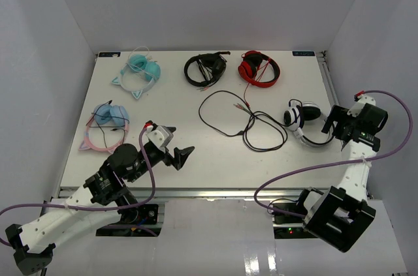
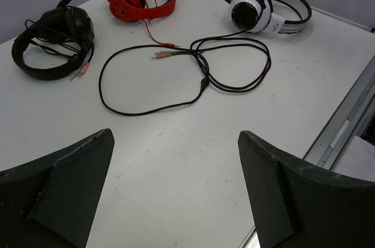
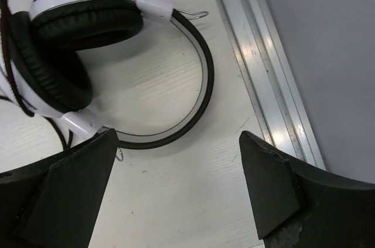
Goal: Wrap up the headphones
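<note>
The white headphones lie at the right of the table, black cushions facing each other and headband toward the right edge. Their long thin black cable runs left in loose loops across the middle. My right gripper is open and empty just right of the headband; in the right wrist view the cups sit at upper left and the headband curves ahead of the fingers. My left gripper is open and empty near the front edge; its view shows the cable and the headphones beyond.
All-black headphones and red headphones lie at the back, teal cat-ear headphones at the back left, pink-and-blue ones at the left. A metal rail lines the right table edge. White walls enclose the table.
</note>
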Available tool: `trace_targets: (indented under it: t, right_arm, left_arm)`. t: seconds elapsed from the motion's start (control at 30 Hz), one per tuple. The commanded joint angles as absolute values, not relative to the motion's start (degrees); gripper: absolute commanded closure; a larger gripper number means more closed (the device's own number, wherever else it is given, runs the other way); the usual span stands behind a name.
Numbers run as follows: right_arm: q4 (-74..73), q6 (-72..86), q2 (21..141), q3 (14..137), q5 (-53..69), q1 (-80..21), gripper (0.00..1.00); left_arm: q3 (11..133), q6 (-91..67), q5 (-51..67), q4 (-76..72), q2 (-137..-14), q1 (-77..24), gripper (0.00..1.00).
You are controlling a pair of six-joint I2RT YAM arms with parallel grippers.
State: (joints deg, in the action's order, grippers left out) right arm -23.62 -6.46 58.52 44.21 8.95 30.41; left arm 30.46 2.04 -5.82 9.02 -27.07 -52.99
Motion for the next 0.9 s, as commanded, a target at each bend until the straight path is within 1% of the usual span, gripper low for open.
trace_targets:
  t: [0.0, 0.27, 0.57, 0.63, 0.77, 0.87]
  right_arm:
    - [-19.0, -3.5, 59.2, 44.0, 2.5, 30.6, 0.10]
    - [-17.8, -0.9, 67.3, 44.4, 4.6, 30.7, 0.10]
    - [-13.9, -3.6, 70.8, 44.0, 8.1, 30.6, 0.10]
    - [-13.8, -2.2, 73.6, 45.1, 7.7, 30.6, 0.08]
    - [-13.8, -1.4, 80.1, 46.1, 6.4, 30.6, 0.00]
    - [-12.6, -1.8, 81.7, 45.2, 5.9, 30.2, 0.06]
  left_arm:
    - [31.7, 1.5, -4.0, 9.1, -26.2, -53.1, 0.02]
    - [31.6, 1.5, -4.1, 9.1, -25.7, -53.1, 0.02]
    - [31.6, 1.6, -4.0, 9.1, -26.3, -53.1, 0.02]
    - [31.6, 1.6, -4.1, 9.1, -26.3, -53.1, 0.02]
    - [31.6, 1.6, -4.4, 9.1, -26.0, -53.1, 0.02]
    - [31.6, 1.6, -4.2, 9.1, -26.2, -53.1, 0.02]
